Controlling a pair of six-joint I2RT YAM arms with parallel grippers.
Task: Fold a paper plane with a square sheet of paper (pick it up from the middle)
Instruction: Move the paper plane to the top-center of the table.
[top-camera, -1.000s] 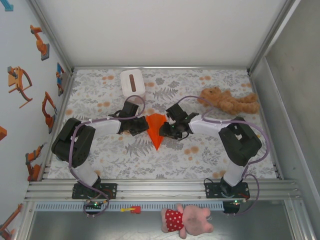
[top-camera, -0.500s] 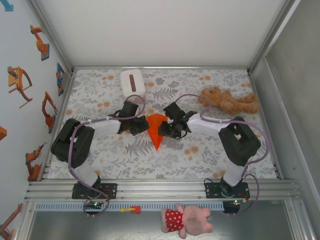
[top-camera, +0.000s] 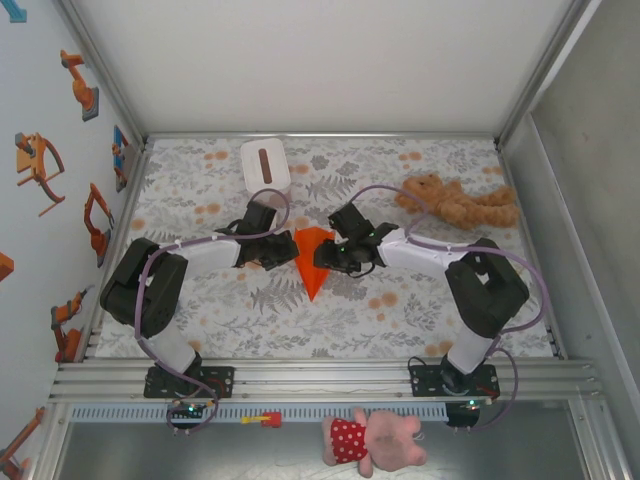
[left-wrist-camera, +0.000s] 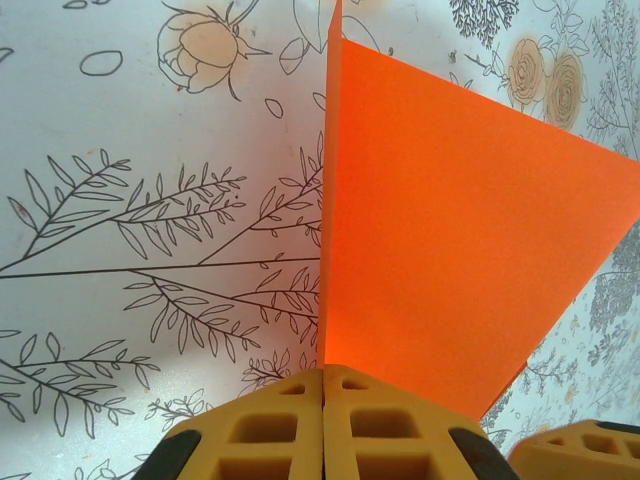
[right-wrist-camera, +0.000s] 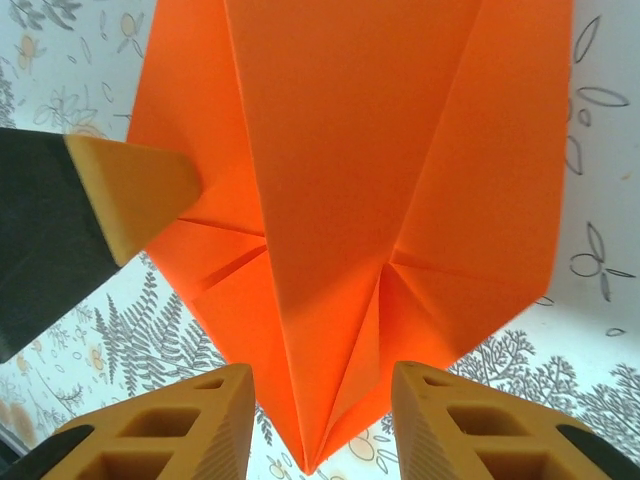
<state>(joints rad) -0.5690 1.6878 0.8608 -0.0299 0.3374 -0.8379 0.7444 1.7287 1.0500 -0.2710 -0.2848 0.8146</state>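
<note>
Folded orange paper (top-camera: 312, 262) lies mid-bench (top-camera: 420, 300), its point toward the arms. Left pincer (left-wrist-camera: 323, 392) is clenched on a paper edge, with that flap standing upright. Right pincer (right-wrist-camera: 320, 400) is released, fingers (right-wrist-camera: 170, 430) either side of the pointed tip. Tissue box (top-camera: 265, 165) and tan plush (top-camera: 455, 203) sit farther back.

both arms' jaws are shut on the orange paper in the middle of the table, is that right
Not both. The left jaws are shut on the orange paper, but the right wrist view shows the right jaws open, either side of its pointed tip.
</note>
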